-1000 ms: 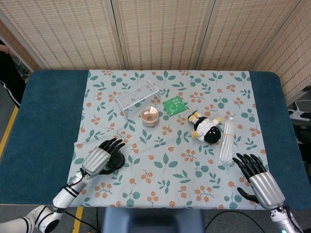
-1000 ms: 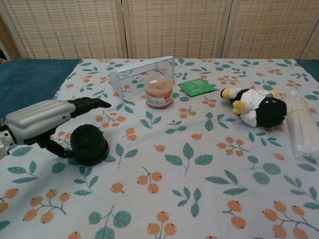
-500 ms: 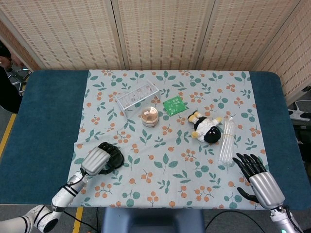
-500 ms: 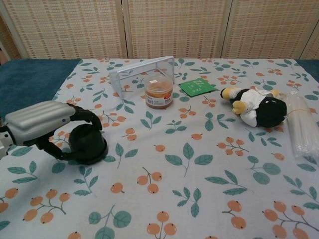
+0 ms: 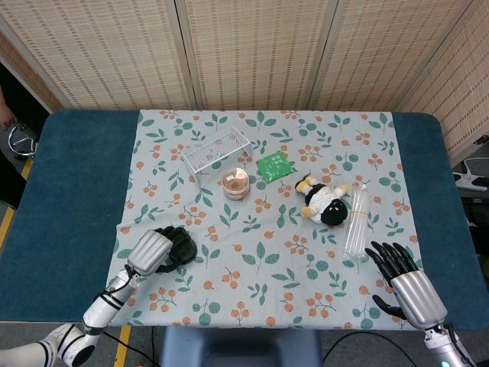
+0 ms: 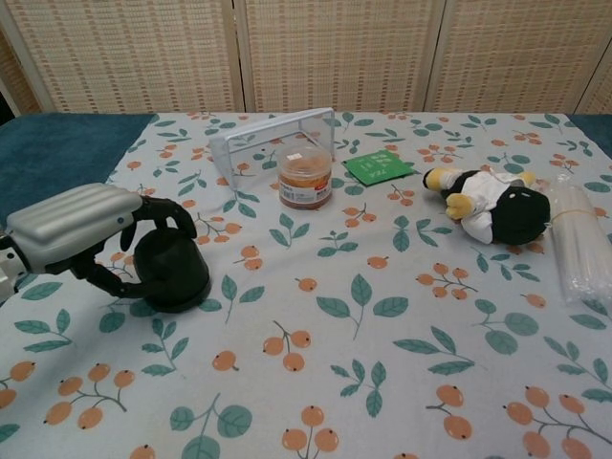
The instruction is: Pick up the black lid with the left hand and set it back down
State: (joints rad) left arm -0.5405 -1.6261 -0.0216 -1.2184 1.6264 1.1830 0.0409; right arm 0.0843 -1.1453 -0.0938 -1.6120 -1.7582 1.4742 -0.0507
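Since a second ago the left hand [image 6: 81,229] has gone from fingers stretched flat over the black lid [image 6: 172,273] to fingers curled down around it; the lid now looks tipped slightly, its left edge perhaps just off the floral cloth [image 5: 252,283], though the chest view is too shallow to be sure. The lid sits at the cloth's near-left corner, well left and forward of the small jar [image 6: 305,178]. Nothing else has shifted.

Taking the jar as the marker: just behind it and to its left stands a clear plastic rack [image 6: 273,143], tilted. The jar itself holds an orange-brown filling under a pale lid. Right of it lies a green packet [image 6: 380,166], flat on the cloth. Further right lies a plush toy [image 6: 492,212] on its side, then a clear bag of white sticks [image 6: 581,244]. Far right and nearest the front edge, the right hand [image 5: 405,287] rests with fingers spread, holding nothing.
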